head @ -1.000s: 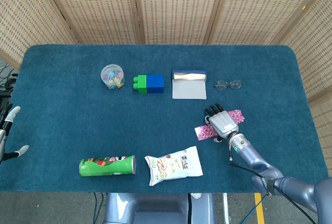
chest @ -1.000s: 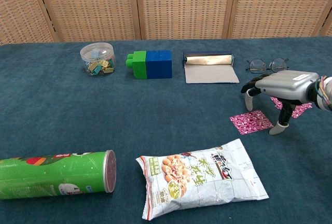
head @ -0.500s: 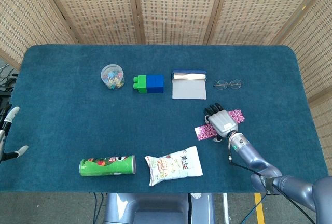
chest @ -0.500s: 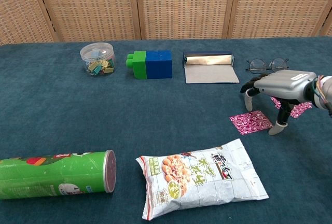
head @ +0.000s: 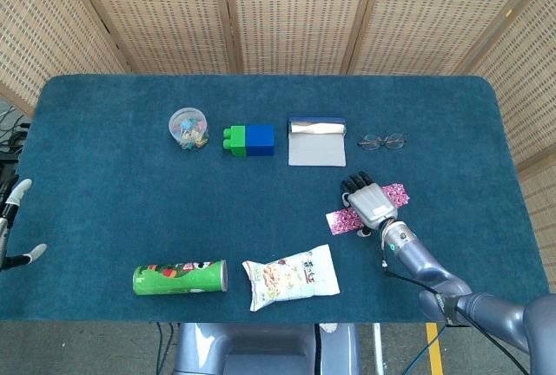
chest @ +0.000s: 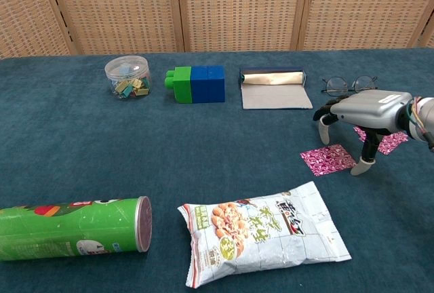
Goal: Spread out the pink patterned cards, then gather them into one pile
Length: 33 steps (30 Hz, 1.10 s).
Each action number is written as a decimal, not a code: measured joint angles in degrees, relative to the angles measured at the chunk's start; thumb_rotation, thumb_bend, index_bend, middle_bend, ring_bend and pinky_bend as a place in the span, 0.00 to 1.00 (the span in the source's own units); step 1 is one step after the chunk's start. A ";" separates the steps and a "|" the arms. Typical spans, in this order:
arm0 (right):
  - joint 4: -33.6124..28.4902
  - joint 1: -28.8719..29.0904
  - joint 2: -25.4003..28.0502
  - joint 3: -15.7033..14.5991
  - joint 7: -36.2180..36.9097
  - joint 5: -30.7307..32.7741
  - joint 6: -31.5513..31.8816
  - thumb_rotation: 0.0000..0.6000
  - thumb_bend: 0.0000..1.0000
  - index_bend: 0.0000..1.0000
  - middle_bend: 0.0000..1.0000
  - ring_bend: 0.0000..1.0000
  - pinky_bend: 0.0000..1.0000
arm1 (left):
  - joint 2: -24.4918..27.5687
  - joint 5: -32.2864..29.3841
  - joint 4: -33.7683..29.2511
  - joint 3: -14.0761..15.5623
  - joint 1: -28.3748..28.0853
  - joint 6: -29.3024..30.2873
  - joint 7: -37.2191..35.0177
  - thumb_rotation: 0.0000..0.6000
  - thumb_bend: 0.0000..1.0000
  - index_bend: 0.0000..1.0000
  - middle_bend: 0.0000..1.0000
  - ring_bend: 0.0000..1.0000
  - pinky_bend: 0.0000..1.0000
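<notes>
The pink patterned cards lie spread in a short row at the right of the table, with one end card [head: 340,221] [chest: 328,159] showing to the left of my right hand and the other end card [head: 396,193] [chest: 387,142] to its right. My right hand [head: 369,204] [chest: 363,111] stands palm-down over the middle of the row, its fingers spread and pointing down. The thumb tip [chest: 363,166] sits beside the left card, and the hand holds nothing. It hides the middle of the row. My left hand [head: 13,219] shows at the table's far left edge with its fingers apart and empty.
Along the back stand a clear jar of small pieces [head: 188,128], a green and blue block [head: 249,141], a grey cloth roll [head: 316,141] and glasses [head: 383,141]. A green can [head: 180,277] and a snack bag [head: 291,277] lie at the front.
The right hand has shifted very slightly over the cards. The cards and the left hand have not moved.
</notes>
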 measured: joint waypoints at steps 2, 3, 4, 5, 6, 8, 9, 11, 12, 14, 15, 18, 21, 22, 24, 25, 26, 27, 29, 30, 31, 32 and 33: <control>-0.07 0.08 0.05 0.05 -0.11 0.13 -0.02 1.00 0.03 0.34 0.11 0.00 0.00 | -0.04 -0.02 0.06 0.00 -0.02 -0.06 0.00 1.00 0.03 0.00 0.00 0.00 0.00; -0.07 0.11 0.05 0.06 -0.17 0.21 -0.04 1.00 0.04 0.34 0.11 0.00 0.00 | -0.07 -0.03 0.09 -0.01 -0.06 -0.12 0.00 1.00 0.03 0.00 0.00 0.00 0.00; -0.05 0.14 0.03 0.07 -0.22 0.30 -0.08 1.00 0.05 0.34 0.11 0.00 0.00 | -0.10 -0.03 0.11 -0.03 -0.09 -0.14 0.01 1.00 0.03 0.00 0.00 0.00 0.00; -0.01 0.17 0.01 0.07 -0.27 0.34 -0.10 1.00 0.05 0.34 0.11 0.00 0.00 | -0.11 -0.02 0.12 -0.05 -0.11 -0.15 0.02 1.00 0.03 0.00 0.00 0.00 0.00; 0.04 0.21 -0.04 0.05 -0.33 0.37 -0.16 1.00 0.05 0.34 0.11 0.00 0.00 | -0.12 -0.02 0.12 -0.06 -0.13 -0.16 0.03 1.00 0.03 0.00 0.00 0.00 0.00; 0.08 0.25 -0.08 0.05 -0.33 0.44 -0.21 1.00 0.05 0.34 0.11 0.00 0.00 | -0.13 -0.06 0.15 -0.08 -0.14 -0.17 0.06 1.00 0.03 0.00 0.00 0.00 0.00; 0.13 0.29 -0.09 0.05 -0.34 0.46 -0.24 1.00 0.05 0.34 0.11 0.00 0.00 | -0.13 -0.09 0.16 -0.09 -0.14 -0.17 0.07 1.00 0.03 0.00 0.00 0.00 0.00; 0.19 0.32 -0.10 0.04 -0.39 0.52 -0.25 1.00 0.06 0.34 0.11 0.00 0.00 | -0.16 -0.11 0.18 -0.10 -0.11 -0.14 0.07 1.00 0.03 0.00 0.00 0.00 0.00; 0.20 0.32 -0.10 0.03 -0.40 0.54 -0.24 1.00 0.08 0.34 0.11 0.00 0.00 | -0.17 -0.12 0.19 -0.09 -0.10 -0.13 0.07 1.00 0.03 0.00 0.00 0.00 0.00; 0.17 0.30 -0.10 0.01 -0.32 0.60 -0.27 1.00 0.12 0.34 0.11 0.00 0.00 | -0.20 -0.13 0.20 -0.06 -0.11 -0.20 0.06 1.00 0.03 0.00 0.00 0.00 0.00; 0.19 0.29 -0.12 -0.01 -0.31 0.60 -0.26 1.00 0.13 0.34 0.11 0.00 0.00 | -0.22 -0.12 0.21 -0.06 -0.12 -0.21 0.06 1.00 0.03 0.00 0.00 0.00 0.00; 0.31 0.23 -0.19 -0.12 -0.18 0.64 -0.27 1.00 0.14 0.34 0.11 0.00 0.00 | -0.23 -0.09 0.21 -0.09 -0.14 -0.19 0.11 1.00 0.03 0.00 0.00 0.00 0.00; 0.41 0.17 -0.21 -0.19 -0.09 0.67 -0.25 1.00 0.14 0.34 0.11 0.00 0.00 | -0.21 -0.12 0.17 -0.11 -0.13 -0.14 0.15 1.00 0.03 0.00 0.00 0.00 0.00; 0.42 0.15 -0.21 -0.21 -0.06 0.68 -0.24 1.00 0.14 0.35 0.11 0.00 0.00 | -0.21 -0.12 0.16 -0.11 -0.12 -0.14 0.18 1.00 0.03 0.00 0.00 0.00 0.00; 0.42 0.11 -0.22 -0.25 0.02 0.68 -0.22 1.00 0.14 0.35 0.11 0.00 0.00 | -0.20 -0.14 0.11 -0.10 -0.14 -0.20 0.24 1.00 0.03 0.00 0.00 0.00 0.00; 0.43 0.08 -0.23 -0.27 0.07 0.66 -0.19 1.00 0.14 0.36 0.11 0.00 0.00 | -0.19 -0.14 0.07 -0.10 -0.16 -0.23 0.29 1.00 0.03 0.00 0.00 0.00 0.00; 0.45 0.06 -0.26 -0.28 0.14 0.65 -0.16 1.00 0.15 0.36 0.11 0.00 0.00 | -0.19 -0.14 0.04 -0.11 -0.19 -0.26 0.34 1.00 0.03 0.00 0.00 0.00 0.00; 0.48 0.04 -0.29 -0.29 0.21 0.65 -0.14 1.00 0.16 0.36 0.11 0.00 0.00 | -0.18 -0.14 0.01 -0.11 -0.20 -0.26 0.37 1.00 0.03 0.00 0.00 0.00 0.00; 0.56 0.04 -0.31 -0.28 0.31 0.65 -0.16 1.00 0.18 0.36 0.11 0.00 0.00 | -0.17 -0.12 -0.05 -0.14 -0.21 -0.22 0.43 1.00 0.03 0.00 0.00 0.00 0.00; 0.60 0.05 -0.29 -0.28 0.37 0.62 -0.17 1.00 0.18 0.36 0.11 0.00 0.00 | -0.16 -0.12 -0.07 -0.15 -0.21 -0.20 0.45 1.00 0.03 0.00 0.00 0.00 0.00; 0.60 0.05 -0.27 -0.27 0.40 0.60 -0.16 1.00 0.18 0.36 0.11 0.00 0.00 | -0.15 -0.13 -0.09 -0.16 -0.20 -0.17 0.45 1.00 0.03 0.00 0.00 0.00 0.00; 0.58 0.05 -0.23 -0.25 0.46 0.60 -0.13 1.00 0.18 0.36 0.11 0.00 0.00 | -0.15 -0.17 -0.10 -0.17 -0.18 -0.15 0.46 1.00 0.03 0.00 0.00 0.00 0.00; 0.49 0.04 -0.16 -0.22 0.54 0.60 -0.11 1.00 0.18 0.36 0.11 0.00 0.00 | -0.15 -0.24 -0.10 -0.18 -0.17 -0.15 0.48 1.00 0.03 0.00 0.00 0.00 0.00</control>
